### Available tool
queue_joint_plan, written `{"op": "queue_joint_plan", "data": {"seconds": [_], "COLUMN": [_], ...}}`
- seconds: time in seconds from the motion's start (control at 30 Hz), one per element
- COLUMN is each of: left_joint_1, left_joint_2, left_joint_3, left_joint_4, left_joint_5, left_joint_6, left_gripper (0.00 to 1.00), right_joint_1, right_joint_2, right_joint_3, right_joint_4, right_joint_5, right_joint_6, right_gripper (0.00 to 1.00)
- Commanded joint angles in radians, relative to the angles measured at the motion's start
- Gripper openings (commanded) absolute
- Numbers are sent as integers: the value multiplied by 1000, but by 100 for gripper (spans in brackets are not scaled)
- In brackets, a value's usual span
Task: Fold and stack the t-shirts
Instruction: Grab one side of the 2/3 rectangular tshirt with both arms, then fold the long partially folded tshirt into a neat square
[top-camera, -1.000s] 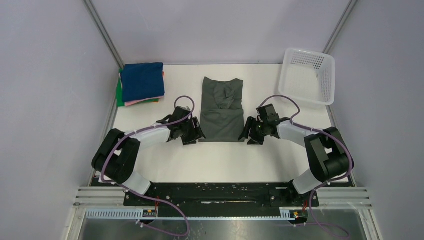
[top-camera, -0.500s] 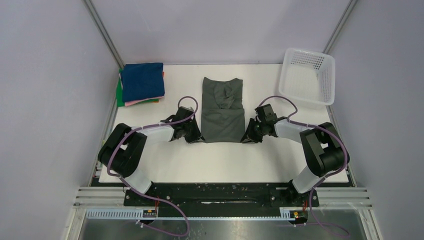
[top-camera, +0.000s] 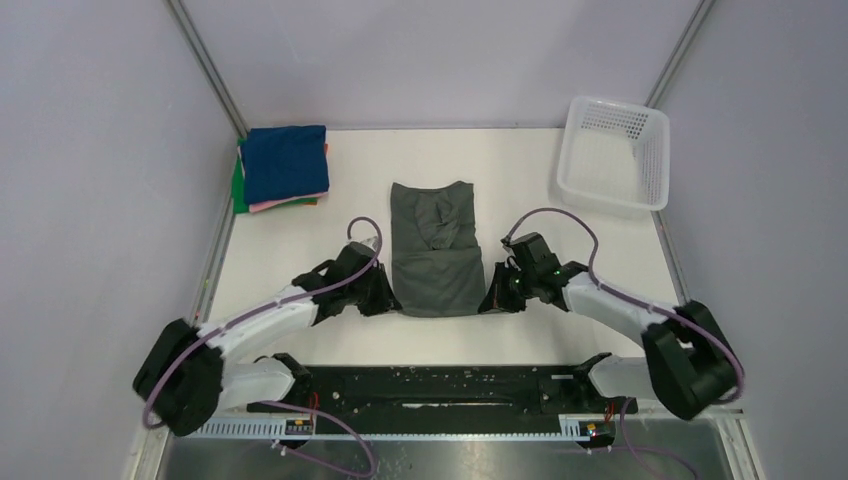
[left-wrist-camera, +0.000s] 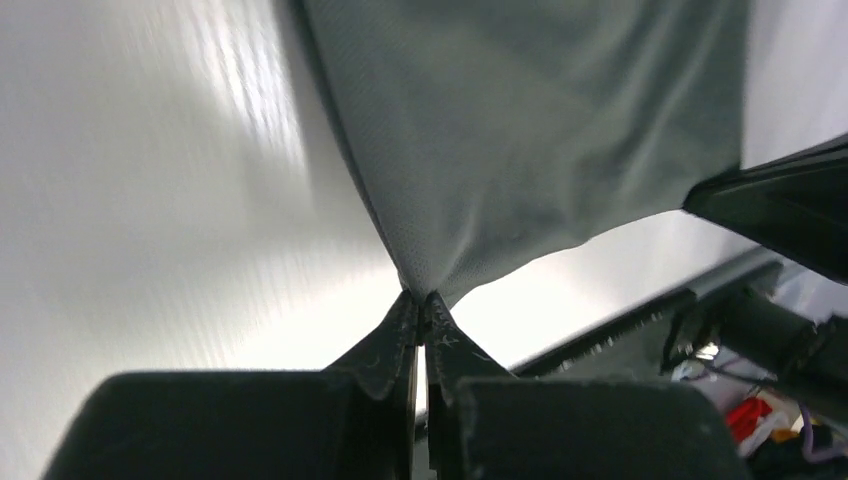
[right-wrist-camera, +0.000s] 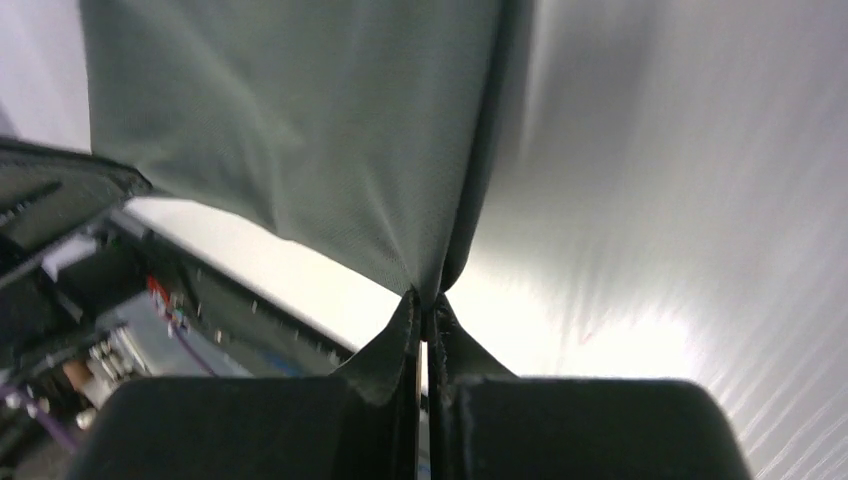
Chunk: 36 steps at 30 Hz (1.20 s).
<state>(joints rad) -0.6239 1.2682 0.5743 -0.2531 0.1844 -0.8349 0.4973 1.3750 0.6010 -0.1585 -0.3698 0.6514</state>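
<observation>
A dark grey-green t-shirt (top-camera: 434, 248) lies folded lengthwise in the middle of the white table (top-camera: 520, 170). My left gripper (top-camera: 388, 302) is shut on its near left corner, and my right gripper (top-camera: 490, 300) is shut on its near right corner. In the left wrist view the grey-green cloth (left-wrist-camera: 530, 140) runs up from the pinched fingertips (left-wrist-camera: 421, 297). The right wrist view shows the same cloth (right-wrist-camera: 300, 130) caught between the closed fingertips (right-wrist-camera: 425, 298). A stack of folded t-shirts (top-camera: 284, 165) with a navy blue one on top sits at the far left; pink, orange and green edges show beneath.
A white plastic mesh basket (top-camera: 615, 154) stands at the far right corner. Grey walls close in the left, right and back sides. The black base rail (top-camera: 440, 385) runs along the near edge behind both arms.
Both grippers closed on the shirt's near corners and pulled it toward the near edge. The whole shirt slid nearer, and both arms drew back and rose.
</observation>
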Motion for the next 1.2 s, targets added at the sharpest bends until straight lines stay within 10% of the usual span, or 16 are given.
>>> {"op": "queue_joint_plan", "data": {"seconds": [0.0,0.27,0.53,0.93,1.17], "left_joint_1": [-85,-188,-189,-177,-48], "left_joint_2": [-293,-686,-793,-636,-413], "left_joint_3": [-17,20,103,232,269], "left_joint_4": [-173,-339,-392,-408,-244], "left_joint_5": [-99,-98,-170,-544,-447], "left_joint_6": [-40,-88,-68,-24,57], "left_gripper": [0,0,0,0,0], "right_joint_1": [87,96,95,-81,-173], "right_joint_2": [-266,-597,-654,-474,-364], "right_joint_3": [-45,27,70,38,-5], "right_joint_4": [-171,-415,-294,-4,122], "right_joint_5": [-66,-297,-450,-527,-545], "right_joint_6": [-4,-4,69,159,191], "right_gripper": [0,0,0,0,0]}}
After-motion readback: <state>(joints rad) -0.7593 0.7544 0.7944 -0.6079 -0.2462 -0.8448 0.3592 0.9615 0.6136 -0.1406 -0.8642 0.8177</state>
